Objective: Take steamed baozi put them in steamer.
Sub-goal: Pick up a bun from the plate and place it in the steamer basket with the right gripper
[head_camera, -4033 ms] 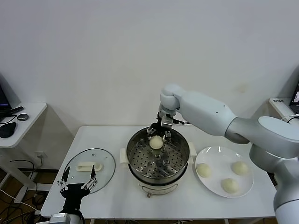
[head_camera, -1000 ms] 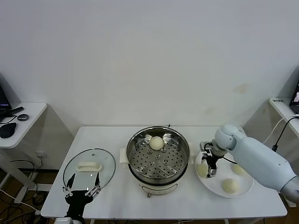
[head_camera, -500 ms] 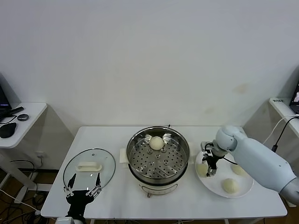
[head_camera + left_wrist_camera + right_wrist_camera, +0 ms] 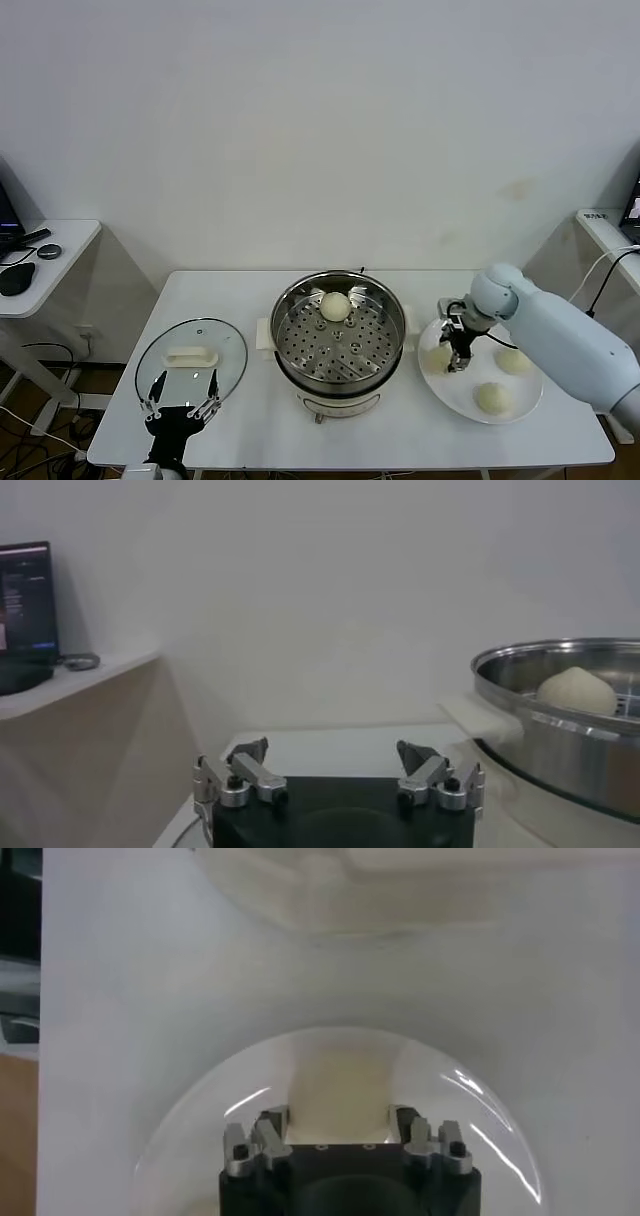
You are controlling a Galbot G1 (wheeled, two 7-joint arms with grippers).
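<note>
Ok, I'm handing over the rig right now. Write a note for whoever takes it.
Left end effector: open, idle at the table's front edge by the glass lid.
Right end effector: closed on the gripped baozi, at the plate.
Done: first baozi sits in the steamer.
Left: move the gripped baozi, then the two plated baozi.

Evenly and softly lit from above, bright against the pale wall (image 4: pixel 320 130). Only faint, short shadows beneath the steamer (image 4: pixel 340 335) and under the table (image 4: pixel 250 290) edge. Bright glare along the steamer's polished rim and arc-shaped glints on the plate (image 4: pixel 500 1148) beside it. Sharp throughout in the head view. Washed-out and hazy in the right wrist view; soft and low in contrast in the left wrist view.
</note>
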